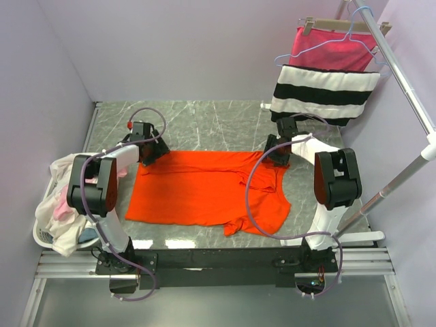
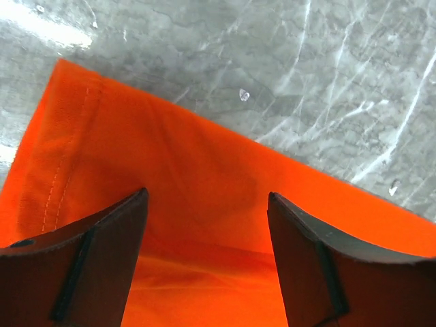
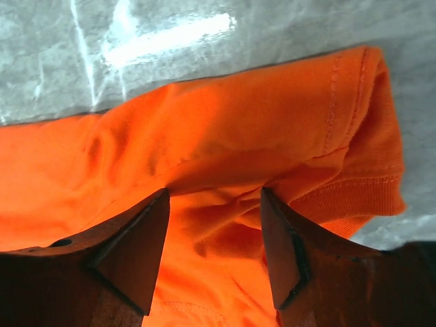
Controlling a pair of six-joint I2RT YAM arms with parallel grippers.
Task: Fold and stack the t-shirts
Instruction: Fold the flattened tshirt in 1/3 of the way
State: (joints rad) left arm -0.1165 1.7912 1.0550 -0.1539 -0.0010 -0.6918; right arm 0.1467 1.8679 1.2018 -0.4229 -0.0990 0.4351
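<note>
left edge: basket (image 1: pixel 41 237) holding cream and pink t-shirts (image 1: pixel 58 204) | left gripper (image 2: pixel 207 197): jaws apart over upper-left corner of orange t-shirt (image 1: pixel 204 194) | shirt spread mid-frame on marble table (image 1: pixel 204 116) | right gripper (image 3: pixel 214 193): jaws apart over rumpled upper-right sleeve

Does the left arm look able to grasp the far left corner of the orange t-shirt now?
Probably yes. The left gripper hangs open right over that corner of the orange t-shirt, which lies flat on the table with nothing covering it.
</note>
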